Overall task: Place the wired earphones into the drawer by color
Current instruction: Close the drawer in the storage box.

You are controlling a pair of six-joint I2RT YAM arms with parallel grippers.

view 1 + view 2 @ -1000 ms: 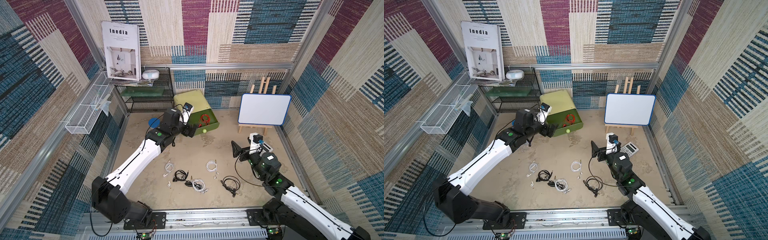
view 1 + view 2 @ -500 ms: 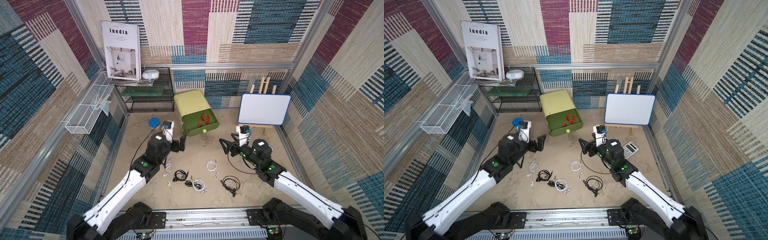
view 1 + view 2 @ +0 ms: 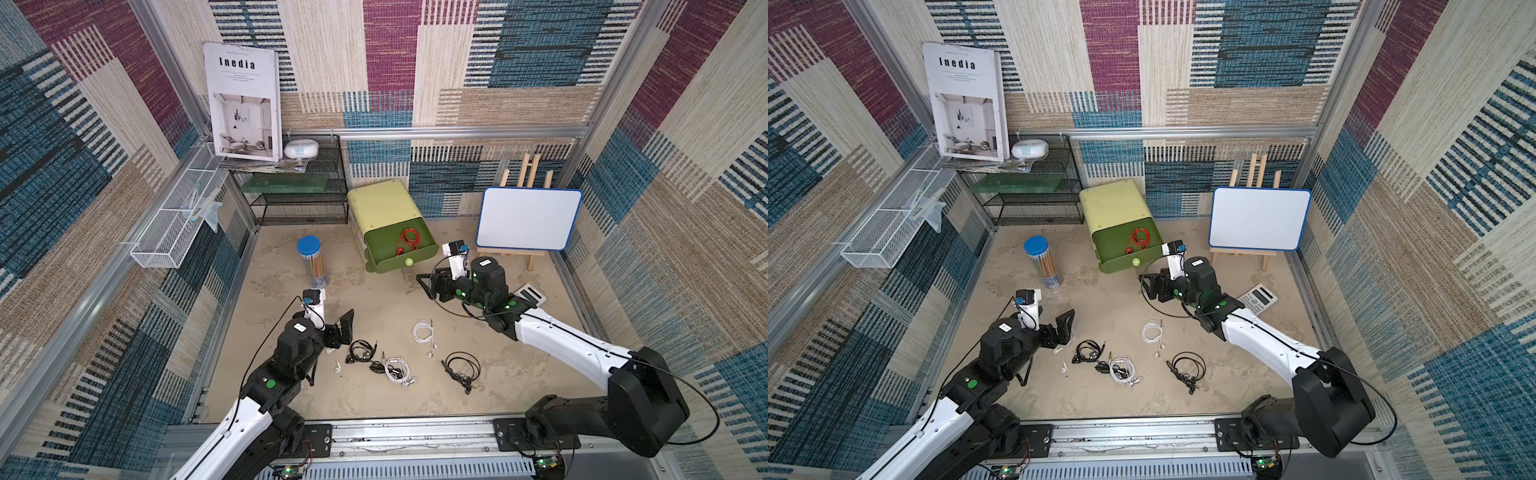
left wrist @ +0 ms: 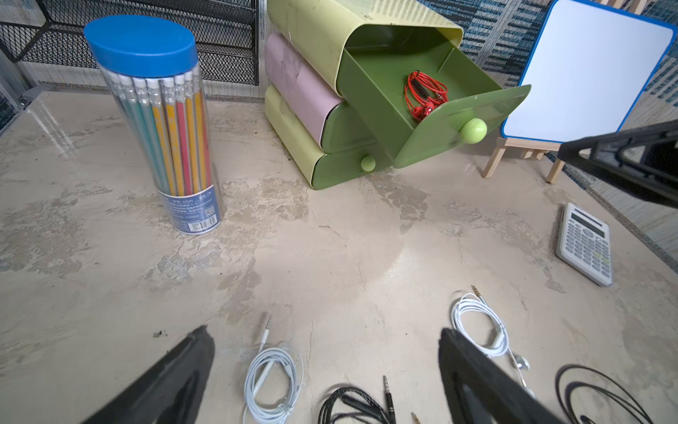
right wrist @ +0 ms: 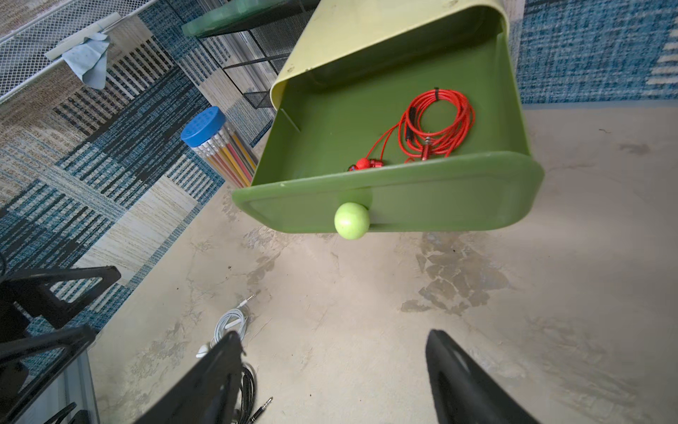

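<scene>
Near: left tool [image 4: 323,332], jaws spread, empty; white earphones [image 4: 273,381] on counter [image 4: 330,249] just below, between jaws; black earphones [image 4: 352,403] beside. Farther: right tool [image 5: 334,334], jaws spread, empty, facing open green drawer [image 5: 389,205]; red earphones [image 5: 436,121] inside, apart from tool.

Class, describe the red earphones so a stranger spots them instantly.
Find the yellow-green cabinet beside the whiteboard. Its open top drawer holds the red earphones. Only this bundle is red; white bundles and black bundles lie on the table.
</scene>
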